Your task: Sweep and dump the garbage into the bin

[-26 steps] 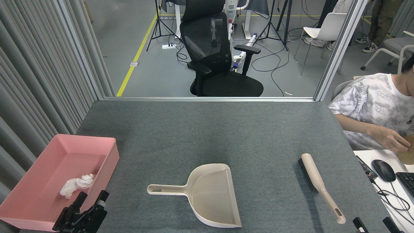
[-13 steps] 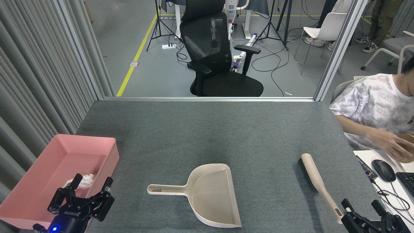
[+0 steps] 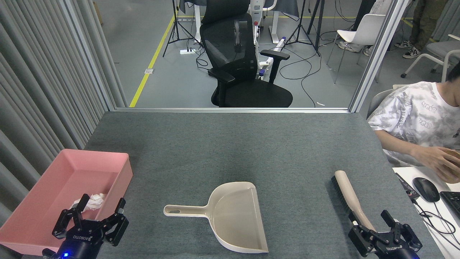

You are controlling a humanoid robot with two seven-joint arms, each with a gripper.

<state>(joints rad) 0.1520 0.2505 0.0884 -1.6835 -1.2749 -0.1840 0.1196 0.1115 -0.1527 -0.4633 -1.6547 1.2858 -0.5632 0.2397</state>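
1. The bin (image 3: 77, 163), a shallow pink rectangular tray with upright walls and rounded corners, is set at the near left edge of the grey table, upright and open-topped.
2. The garbage (image 3: 94, 201), small crumpled wads of white tissue, is seen lying inside the bin on its floor, toward the near right wall, partly hidden.

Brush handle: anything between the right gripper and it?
Nothing visible. The right gripper is open with its fingers well above the near end of the brush handle; only bare gray table around.
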